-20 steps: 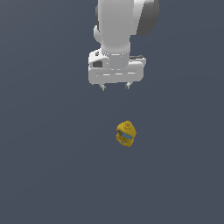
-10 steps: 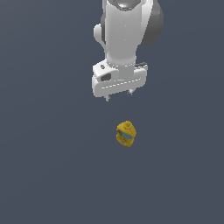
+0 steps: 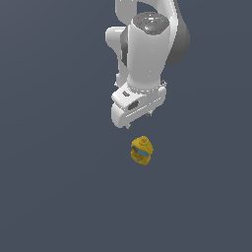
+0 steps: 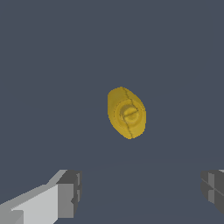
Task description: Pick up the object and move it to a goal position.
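Note:
The object, a small yellow squeeze bottle point(image 3: 141, 150) with a light blue label, stands on the dark floor just below and in front of my white hand in the exterior view. The wrist view looks down on the bottle's point(image 4: 127, 112) round nozzle cap. My gripper point(image 3: 139, 121) hangs above the bottle without touching it. In the wrist view the gripper point(image 4: 142, 192) has its two grey fingers point(image 4: 70, 194) spread wide apart, with nothing between them; the bottle lies beyond the gap.
A uniform dark grey-blue floor point(image 3: 49, 197) lies under everything. The thick white arm point(image 3: 147, 54) rises behind and above the bottle in the exterior view.
The hand has dropped closer to the bottle and twisted about its axis, and the arm now leans further over it. The bottle has not moved.

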`<state>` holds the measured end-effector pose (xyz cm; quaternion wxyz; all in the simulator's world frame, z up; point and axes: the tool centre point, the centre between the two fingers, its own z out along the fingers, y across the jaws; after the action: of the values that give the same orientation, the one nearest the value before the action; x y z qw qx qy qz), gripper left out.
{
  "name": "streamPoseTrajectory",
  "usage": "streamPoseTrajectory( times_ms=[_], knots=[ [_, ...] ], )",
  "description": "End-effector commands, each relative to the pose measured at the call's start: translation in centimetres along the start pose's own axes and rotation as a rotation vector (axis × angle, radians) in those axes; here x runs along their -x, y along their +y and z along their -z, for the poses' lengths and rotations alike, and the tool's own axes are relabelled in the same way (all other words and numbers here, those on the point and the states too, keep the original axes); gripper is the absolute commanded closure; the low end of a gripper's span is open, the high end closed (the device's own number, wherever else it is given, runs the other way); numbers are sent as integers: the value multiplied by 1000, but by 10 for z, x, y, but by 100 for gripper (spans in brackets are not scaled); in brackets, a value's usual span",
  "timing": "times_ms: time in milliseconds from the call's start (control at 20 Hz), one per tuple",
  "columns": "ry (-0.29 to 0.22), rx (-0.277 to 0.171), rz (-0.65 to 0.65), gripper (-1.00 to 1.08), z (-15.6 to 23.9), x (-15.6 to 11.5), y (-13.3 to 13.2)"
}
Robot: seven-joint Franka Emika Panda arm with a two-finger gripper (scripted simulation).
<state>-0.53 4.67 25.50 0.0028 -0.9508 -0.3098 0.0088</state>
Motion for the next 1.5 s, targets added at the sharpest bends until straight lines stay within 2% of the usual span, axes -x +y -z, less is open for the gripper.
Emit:
streamPoseTrajectory(
  times_ms=[0,300,650,1150,1450],
  knots=[
    [2,3,76,-92,-7,-10,1],
    [8,9,223,-92,-21,-28,2],
    [12,12,324,-92,-31,-40,3],
    [13,13,346,-92,-37,-42,3],
    [13,13,349,-92,-60,-42,2]
  ],
)
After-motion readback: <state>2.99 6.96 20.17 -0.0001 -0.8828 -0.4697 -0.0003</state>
